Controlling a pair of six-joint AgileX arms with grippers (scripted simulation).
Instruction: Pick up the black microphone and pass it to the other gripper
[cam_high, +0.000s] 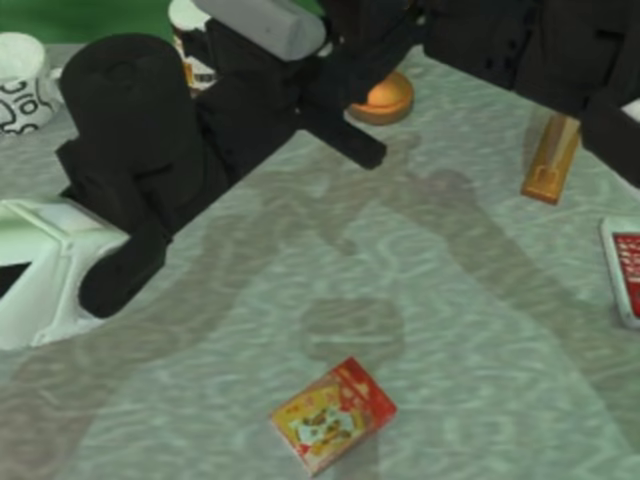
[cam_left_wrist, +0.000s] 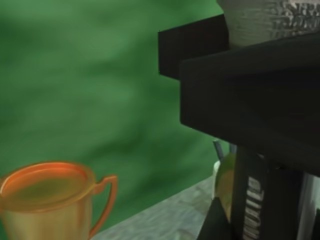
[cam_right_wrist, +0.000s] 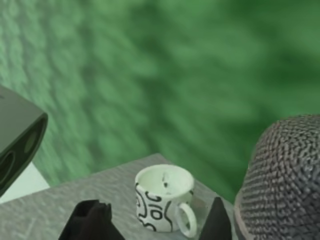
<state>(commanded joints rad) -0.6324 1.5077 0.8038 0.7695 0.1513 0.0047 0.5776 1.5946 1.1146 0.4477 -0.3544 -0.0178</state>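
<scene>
Silver-grey mesh mic head (cam_right_wrist: 285, 175) – white mug (cam_right_wrist: 162, 202) w/ black squiggles

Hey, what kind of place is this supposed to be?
Likely a rendered tabletop test scene, not a real room: a marbled table with unrelated props, a card box, a patterned mug, a gold trophy, before a plain green backdrop.

Left arm (cam_high: 130, 170) and right arm (cam_high: 520, 45) raised, converging at table's far edge.

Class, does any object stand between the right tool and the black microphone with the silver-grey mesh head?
Nothing visible does: the black microphone sits close beside the open right tool; the white patterned mug stands farther back.
</scene>
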